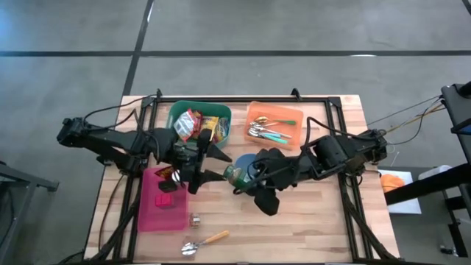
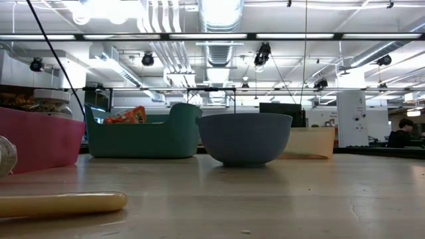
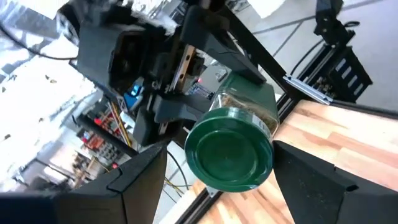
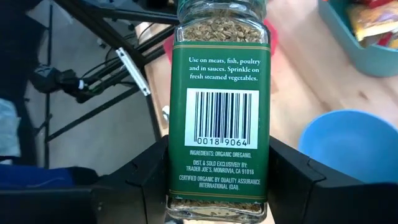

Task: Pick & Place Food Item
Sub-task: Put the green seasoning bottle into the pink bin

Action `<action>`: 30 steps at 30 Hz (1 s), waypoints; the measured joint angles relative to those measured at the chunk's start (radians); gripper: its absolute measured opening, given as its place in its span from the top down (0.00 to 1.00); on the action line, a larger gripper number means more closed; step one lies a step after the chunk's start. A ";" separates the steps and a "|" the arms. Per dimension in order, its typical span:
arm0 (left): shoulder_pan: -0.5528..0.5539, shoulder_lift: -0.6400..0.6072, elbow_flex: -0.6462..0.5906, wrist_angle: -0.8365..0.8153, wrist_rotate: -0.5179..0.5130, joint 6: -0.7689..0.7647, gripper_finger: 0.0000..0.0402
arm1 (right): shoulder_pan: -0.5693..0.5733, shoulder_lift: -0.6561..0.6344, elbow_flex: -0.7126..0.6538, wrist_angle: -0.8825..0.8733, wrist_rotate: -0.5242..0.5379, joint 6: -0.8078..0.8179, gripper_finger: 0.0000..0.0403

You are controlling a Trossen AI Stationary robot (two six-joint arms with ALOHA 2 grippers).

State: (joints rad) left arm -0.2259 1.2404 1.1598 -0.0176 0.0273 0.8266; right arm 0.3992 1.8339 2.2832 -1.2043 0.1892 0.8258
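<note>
Handover in mid-air above the middle of the counter (image 1: 309,213): the right pincer (image 4: 217,186) pinches a glass oregano jar (image 4: 219,106) by its lower body, both fingers pressed against its sides, with the barcode label facing that arm's wrist camera. The left pincer (image 3: 217,180) faces the jar's green lid (image 3: 229,149) end-on, its fingers spread on either side of the lid; whether they touch it yet cannot be told. The overhead view places the jar between the two arms, just beside the blue bowl (image 1: 245,163) and off the wood. At the counter's far edge stand a green bin (image 1: 200,124) of packaged snacks and an orange tray (image 1: 274,124) of cutlery; a pink bin (image 1: 163,200) sits toward the left edge, and a spoon (image 1: 206,241) lies near the near edge. As for progress, the pick looks complete, since the jar is lifted and firmly held, while the placing remains: the jar rests in no container, and the task sentence does not say which one should receive it. Judging by the pose, a pass to the left arm seems the step in hand.
</note>
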 joint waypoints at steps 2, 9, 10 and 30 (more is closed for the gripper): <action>-0.005 0.000 0.000 0.000 0.002 0.023 0.29 | -0.006 0.000 -0.007 0.025 -0.024 0.002 0.52; -0.023 0.000 0.000 0.000 0.044 0.040 0.29 | -0.013 0.000 -0.010 0.044 -0.060 0.031 0.52; -0.027 0.000 0.000 0.000 0.044 0.041 0.29 | -0.013 0.000 -0.010 0.044 -0.060 0.034 0.52; -0.046 0.000 -0.002 -0.012 0.053 0.066 0.37 | -0.016 0.000 -0.082 0.173 -0.119 0.062 0.52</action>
State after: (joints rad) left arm -0.2718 1.2407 1.1576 -0.0296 0.0807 0.8926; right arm 0.3836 1.8343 2.2016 -1.0313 0.0706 0.8879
